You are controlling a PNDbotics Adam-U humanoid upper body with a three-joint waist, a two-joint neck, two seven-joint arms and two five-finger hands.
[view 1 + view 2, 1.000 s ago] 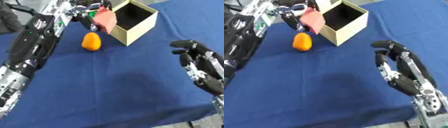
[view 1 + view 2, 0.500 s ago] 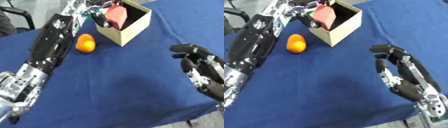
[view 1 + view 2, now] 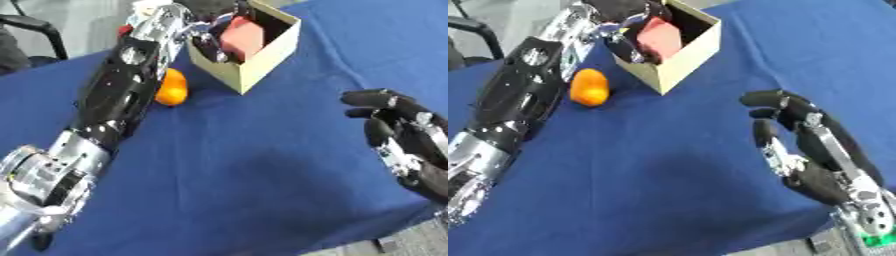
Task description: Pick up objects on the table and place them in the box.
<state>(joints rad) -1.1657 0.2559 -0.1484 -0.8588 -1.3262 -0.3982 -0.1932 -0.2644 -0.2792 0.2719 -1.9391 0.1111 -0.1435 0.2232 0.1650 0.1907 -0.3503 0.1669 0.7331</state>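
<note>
One left robot hand point(image 3: 210, 12) holds the red block point(image 3: 242, 37) inside the box point(image 3: 262, 57); we see the orange point(image 3: 589, 87) nearest our left arm.

Setting: office or lab room, indicated by a blue-clothed surface point(image 3: 262, 165), grey floor, and a black chair point(image 3: 35, 30) (partly visible).

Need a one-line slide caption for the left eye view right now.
Left hand lowers a red block into the tan cardboard box; an orange fruit waits on the blue cloth.
</note>
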